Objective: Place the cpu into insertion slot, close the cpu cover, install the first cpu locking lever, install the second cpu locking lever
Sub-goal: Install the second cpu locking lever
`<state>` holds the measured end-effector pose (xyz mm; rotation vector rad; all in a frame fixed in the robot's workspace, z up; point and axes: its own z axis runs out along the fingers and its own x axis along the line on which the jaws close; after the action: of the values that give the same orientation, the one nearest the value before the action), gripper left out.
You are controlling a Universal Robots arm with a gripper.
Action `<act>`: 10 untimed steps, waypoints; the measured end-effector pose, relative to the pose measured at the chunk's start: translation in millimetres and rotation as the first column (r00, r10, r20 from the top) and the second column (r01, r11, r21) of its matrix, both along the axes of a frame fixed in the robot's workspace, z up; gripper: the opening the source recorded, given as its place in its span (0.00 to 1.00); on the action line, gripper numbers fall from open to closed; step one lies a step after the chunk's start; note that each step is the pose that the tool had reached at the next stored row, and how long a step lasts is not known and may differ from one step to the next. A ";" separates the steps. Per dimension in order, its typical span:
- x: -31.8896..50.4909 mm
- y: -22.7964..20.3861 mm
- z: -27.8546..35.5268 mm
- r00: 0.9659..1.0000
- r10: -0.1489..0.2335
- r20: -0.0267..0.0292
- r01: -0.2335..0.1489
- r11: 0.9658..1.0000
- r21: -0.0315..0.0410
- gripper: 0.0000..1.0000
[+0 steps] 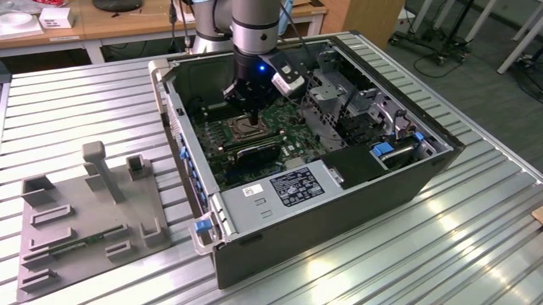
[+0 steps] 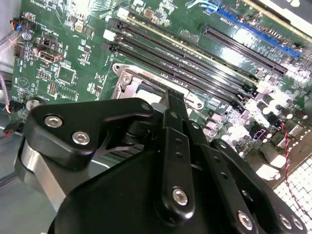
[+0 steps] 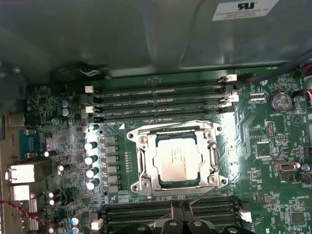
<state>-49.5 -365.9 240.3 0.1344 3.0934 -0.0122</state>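
Observation:
The cpu (image 3: 178, 158) lies flat in the insertion slot (image 1: 246, 131), its pale metallic face up. The silvery cpu cover (image 3: 145, 163) lies down around it as a frame. One thin wire lever (image 3: 170, 122) runs along the far edge of the frame. Another wire lever (image 3: 204, 196) slants loose off the near corner. My gripper (image 1: 252, 121) hangs just above the near edge of the socket, its black fingers (image 2: 175, 105) together and holding nothing. In the first wrist view the gripper (image 3: 180, 217) sits over the near memory slots.
The green motherboard (image 1: 284, 136) lies inside an open computer case (image 1: 280, 210) on a slatted metal table. Long black memory slots (image 3: 161, 95) flank the socket. A metal drive cage (image 1: 339, 101) stands at the exterior view's right. A grey fixture plate (image 1: 85, 216) lies on the table.

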 end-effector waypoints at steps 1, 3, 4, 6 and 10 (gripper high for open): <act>0.0 0.0 0.0 1.000 0.000 0.000 0.000 1.000 0.000 0.10; 0.0 0.0 0.0 1.000 0.000 0.000 0.000 1.000 0.000 0.10; 0.0 -0.1 0.0 1.000 0.000 0.000 0.000 1.000 0.000 0.10; 0.0 -0.1 0.0 1.000 0.000 0.000 0.000 1.000 0.000 0.10; 0.0 -0.2 0.0 1.000 0.000 0.000 0.000 1.000 0.000 0.10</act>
<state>-49.4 -366.0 240.3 0.1343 3.0934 -0.0122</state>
